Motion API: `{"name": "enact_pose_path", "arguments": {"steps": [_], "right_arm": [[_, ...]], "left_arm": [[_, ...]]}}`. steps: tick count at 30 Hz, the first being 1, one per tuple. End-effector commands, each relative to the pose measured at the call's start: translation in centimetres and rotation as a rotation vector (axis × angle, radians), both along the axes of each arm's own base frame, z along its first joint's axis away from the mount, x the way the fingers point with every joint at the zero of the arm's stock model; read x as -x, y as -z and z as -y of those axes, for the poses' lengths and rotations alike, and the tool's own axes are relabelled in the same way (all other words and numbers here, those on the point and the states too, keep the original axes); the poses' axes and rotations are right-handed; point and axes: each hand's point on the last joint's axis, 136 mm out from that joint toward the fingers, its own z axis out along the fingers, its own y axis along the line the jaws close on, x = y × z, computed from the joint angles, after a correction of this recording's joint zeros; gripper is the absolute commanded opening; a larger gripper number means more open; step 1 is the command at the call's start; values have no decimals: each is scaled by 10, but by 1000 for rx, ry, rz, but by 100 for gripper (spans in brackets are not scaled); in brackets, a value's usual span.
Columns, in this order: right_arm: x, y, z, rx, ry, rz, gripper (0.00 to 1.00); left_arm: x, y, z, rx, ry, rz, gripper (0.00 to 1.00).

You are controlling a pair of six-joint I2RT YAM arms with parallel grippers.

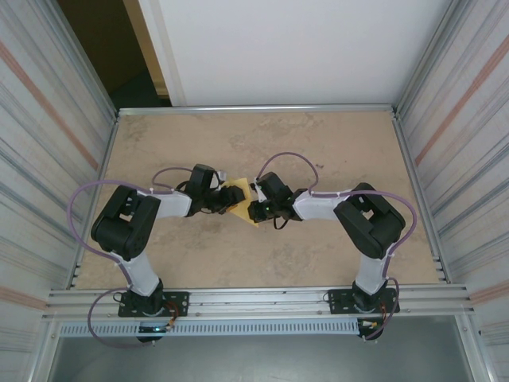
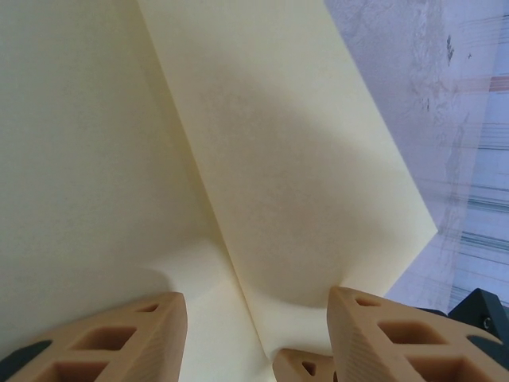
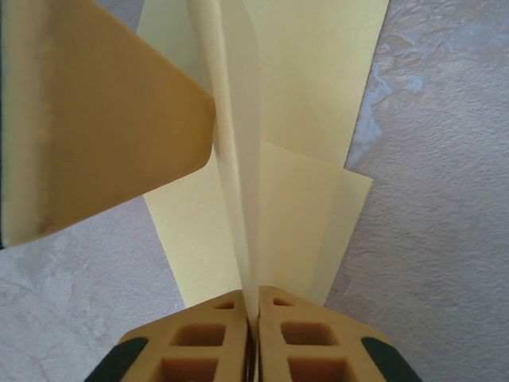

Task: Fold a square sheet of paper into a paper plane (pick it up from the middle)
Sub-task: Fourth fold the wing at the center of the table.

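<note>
Top external: both arms reach in, meeting over mid-bench [image 1: 334,143].
Paper sheet [image 1: 241,196]: pale yellow, part-folded, btwn both grippers.
Right gripper [image 3: 253,306]: jaws pinched tight on sheet's centre crease.
Left gripper [image 2: 256,298]: jaws wide, sheet btwn them.

- The square sheet of paper [image 1: 238,197] is pale yellow, plain and partly folded, with layered flaps spreading from a sharp centre crease.
- At mid-table, its crease is pinched in the right gripper [image 3: 251,309].
</note>
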Motion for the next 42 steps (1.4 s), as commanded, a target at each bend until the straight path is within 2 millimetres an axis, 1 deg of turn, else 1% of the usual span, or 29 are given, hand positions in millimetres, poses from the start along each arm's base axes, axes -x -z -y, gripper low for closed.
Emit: {"name": "enact_pose_path", "arguments": {"steps": [1,4,9,13,18,23,27,33,39,42], "right_arm": [[0,-2,-7,-16,-30,9,9],[3,-3,-8,-29,-43,7,7],[7,-3,-8,-55,-62,-10,5],[14,-2,-9,-69,-85,-32,4],[23,0,-12,-85,-121,-67,3],[28,5,-15,-78,-145,-96,3],[31,12,-16,-63,-159,-124,3],[34,19,-16,-57,-157,-157,3],[35,20,-13,-107,-139,-203,3],[35,17,-12,-157,-136,-238,4]], "left_arm": [[18,29,-11,-70,-17,-81,52],[14,18,-9,-50,-15,-47,54],[8,-14,-7,-15,-21,36,57],[8,-25,-20,-39,-71,70,58],[15,-27,-37,-37,-129,84,58],[21,-29,-41,-34,-133,87,57],[23,-29,-44,-36,-141,92,56],[27,-32,-45,-25,-146,99,54],[29,-37,-39,17,-123,107,49],[29,-38,-33,44,-99,106,46]]}}
